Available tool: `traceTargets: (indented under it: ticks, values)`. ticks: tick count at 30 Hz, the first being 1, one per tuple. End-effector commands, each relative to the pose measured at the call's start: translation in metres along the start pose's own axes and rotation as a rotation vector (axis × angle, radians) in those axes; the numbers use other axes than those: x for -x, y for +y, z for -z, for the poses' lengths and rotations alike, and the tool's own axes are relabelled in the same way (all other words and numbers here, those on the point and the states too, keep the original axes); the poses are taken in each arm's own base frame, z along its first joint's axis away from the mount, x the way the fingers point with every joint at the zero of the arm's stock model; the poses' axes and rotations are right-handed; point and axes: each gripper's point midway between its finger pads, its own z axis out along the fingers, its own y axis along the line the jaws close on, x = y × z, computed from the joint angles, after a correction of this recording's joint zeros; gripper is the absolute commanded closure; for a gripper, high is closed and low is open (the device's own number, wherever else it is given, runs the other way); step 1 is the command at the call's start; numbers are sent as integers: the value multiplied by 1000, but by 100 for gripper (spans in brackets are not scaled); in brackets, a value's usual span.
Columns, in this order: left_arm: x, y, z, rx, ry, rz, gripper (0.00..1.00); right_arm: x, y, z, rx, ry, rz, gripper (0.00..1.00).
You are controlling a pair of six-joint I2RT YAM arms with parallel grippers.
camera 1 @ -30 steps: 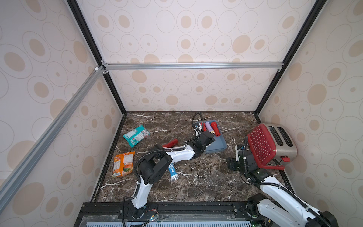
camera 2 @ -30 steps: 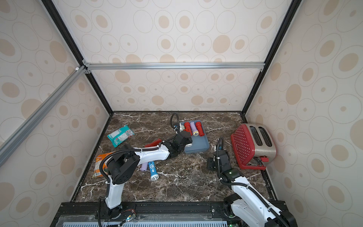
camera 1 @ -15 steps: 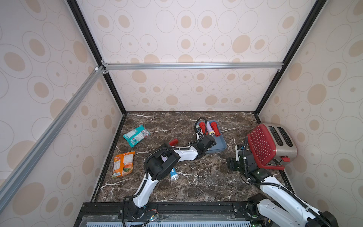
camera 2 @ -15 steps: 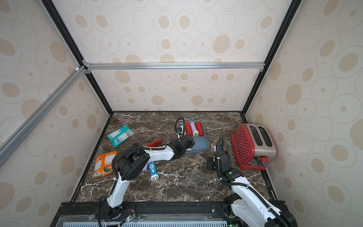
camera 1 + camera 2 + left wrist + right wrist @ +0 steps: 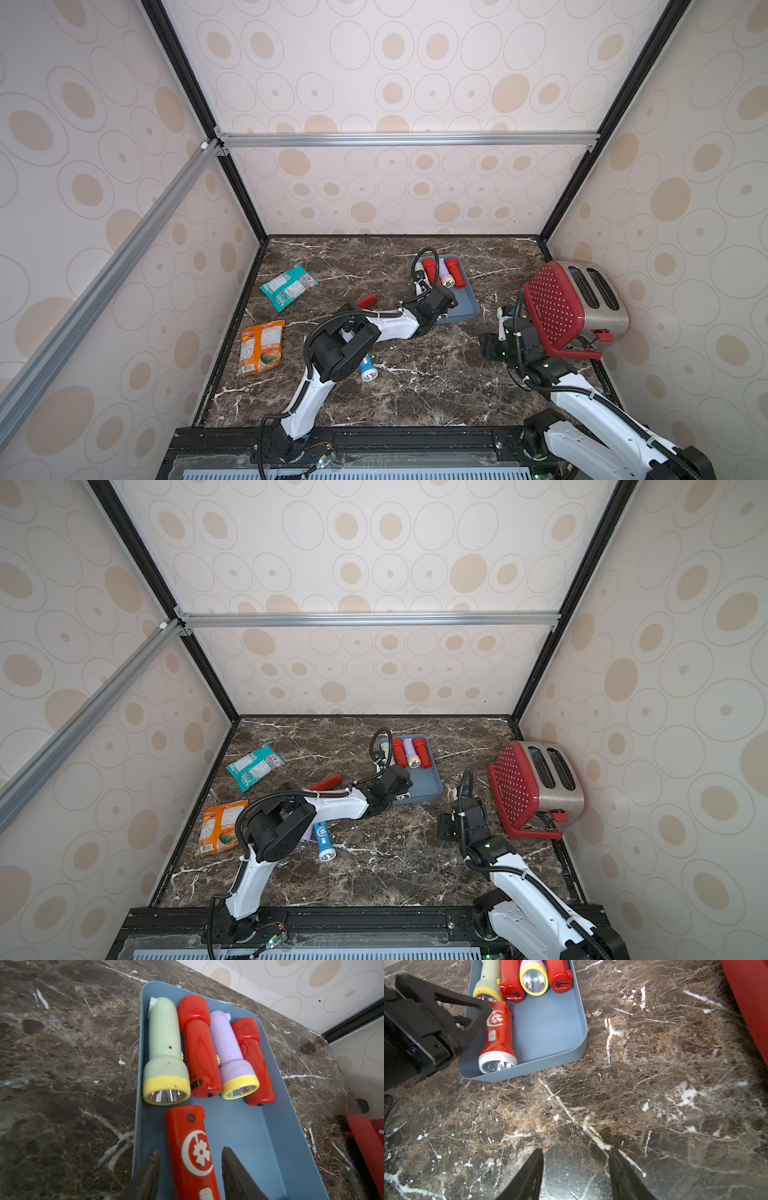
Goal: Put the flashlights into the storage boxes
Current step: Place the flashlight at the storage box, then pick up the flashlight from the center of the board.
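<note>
The slate-blue storage box [image 5: 464, 305] [image 5: 239, 1136] holds a pale green flashlight [image 5: 164, 1053], two red ones [image 5: 197, 1043] [image 5: 253, 1059] and a lilac one [image 5: 230, 1049] side by side. A red flashlight with a white crescent [image 5: 191, 1151] [image 5: 498, 1032] lies in the near half. My left gripper [image 5: 191, 1154] [image 5: 399, 789] straddles it, open, with a gap on each side. On the marble lie a red flashlight [image 5: 366, 299], a blue one [image 5: 324, 839] and a lilac one [image 5: 306, 835] half under the left arm. My right gripper [image 5: 575, 1153] [image 5: 492, 349] hangs open over bare marble.
A red dotted toaster [image 5: 573, 307] stands at the right wall, close behind the right arm. A teal snack packet [image 5: 289, 286] and an orange one [image 5: 261, 347] lie at the left. The left arm's elbow [image 5: 340, 351] hangs over the middle.
The left arm's elbow swung a little to the right. The left jaws have come apart from the crescent-marked red flashlight, which lies in the box. The right arm has not moved.
</note>
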Motion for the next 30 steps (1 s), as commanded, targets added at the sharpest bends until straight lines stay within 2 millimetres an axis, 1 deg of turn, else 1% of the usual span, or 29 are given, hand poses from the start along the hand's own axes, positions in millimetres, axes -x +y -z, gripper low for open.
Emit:
traceTargets:
  ticks: [1,6,9,11,13,16,19,20,23,25,26,30]
  values:
    - [16,0,14,12,-22,20,51,0,1,0,4,-6,-1,47]
    - [28,2,29,-9,-52,38,51,0,0,0,0,-5,0,47]
    - [45,6,44,9,-87,0,51,-1,-1,1,-6,-6,-2,47]
    - [59,16,58,51,-114,-50,50,0,-2,1,-5,-11,-2,47]
    - [73,33,71,122,-136,-104,47,-1,-1,2,-3,-11,-3,47]
    - [92,76,85,289,-174,-210,46,-1,1,2,12,-12,4,47]
    - [102,117,89,431,-142,-325,47,-1,3,1,19,-6,7,48]
    - [102,130,87,446,-106,-352,48,-2,3,1,21,-4,7,48]
    - [91,152,77,395,12,-407,46,-1,4,1,26,-5,8,47]
    - [87,166,75,404,61,-423,44,-2,5,0,29,0,9,47]
    - [85,171,76,415,76,-449,42,-2,4,0,28,1,9,48]
    - [79,183,75,476,128,-577,29,-2,6,2,37,-5,10,47]
